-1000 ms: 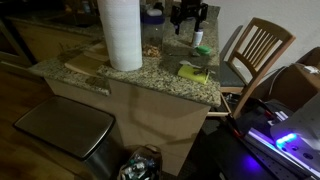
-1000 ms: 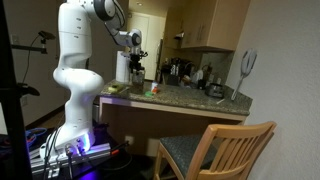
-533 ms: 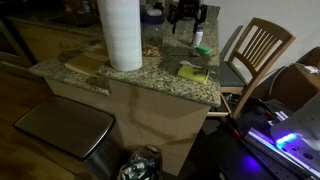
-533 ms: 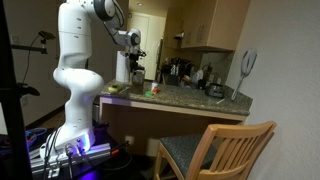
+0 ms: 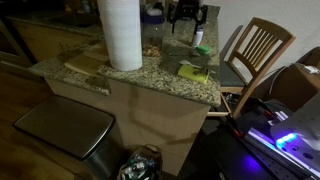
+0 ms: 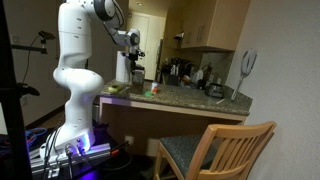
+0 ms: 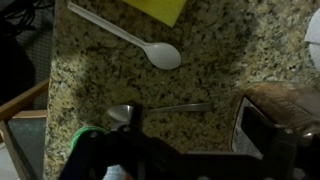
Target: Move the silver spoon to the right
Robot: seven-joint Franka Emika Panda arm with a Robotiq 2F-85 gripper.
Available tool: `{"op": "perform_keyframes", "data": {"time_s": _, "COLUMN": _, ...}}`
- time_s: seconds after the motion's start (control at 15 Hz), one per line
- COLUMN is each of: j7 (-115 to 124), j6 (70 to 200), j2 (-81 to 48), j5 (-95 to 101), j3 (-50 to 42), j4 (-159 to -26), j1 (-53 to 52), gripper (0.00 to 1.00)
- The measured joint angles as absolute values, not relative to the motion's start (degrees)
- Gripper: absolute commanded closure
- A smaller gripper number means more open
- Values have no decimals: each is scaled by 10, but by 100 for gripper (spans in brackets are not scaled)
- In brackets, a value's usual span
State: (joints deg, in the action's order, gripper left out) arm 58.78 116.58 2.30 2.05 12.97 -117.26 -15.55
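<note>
In the wrist view the silver spoon [image 7: 165, 108] lies flat on the speckled granite counter [image 7: 100, 75], bowl to the left and handle pointing right. My gripper [image 7: 190, 132] hangs well above it, open and empty. One dark finger [image 7: 130, 135] is by the spoon's bowl and the other finger [image 7: 262, 130] is past the end of the handle. A white plastic spoon [image 7: 150, 48] lies diagonally further up the counter. In both exterior views the gripper [image 5: 187, 14] [image 6: 137, 66] is well above the counter's far part. The silver spoon is too small to make out there.
A yellow sponge [image 7: 160, 8] [image 5: 193, 72] lies on the counter, with a tall paper towel roll [image 5: 120, 34], a wooden board [image 5: 85, 62] and a green lid [image 5: 197, 38]. A wooden chair [image 5: 255, 48] [image 6: 215, 150] stands by the counter's edge. A trash bin [image 5: 65, 130] is below.
</note>
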Motion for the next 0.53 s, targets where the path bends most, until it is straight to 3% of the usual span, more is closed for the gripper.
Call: {"op": "perform_keyframes", "data": {"time_s": 0.53, "j7": 633, "j6": 1088, "j2": 125, "j5": 27, "j3": 60, "j4": -1192, "j1": -59, "gripper": 0}}
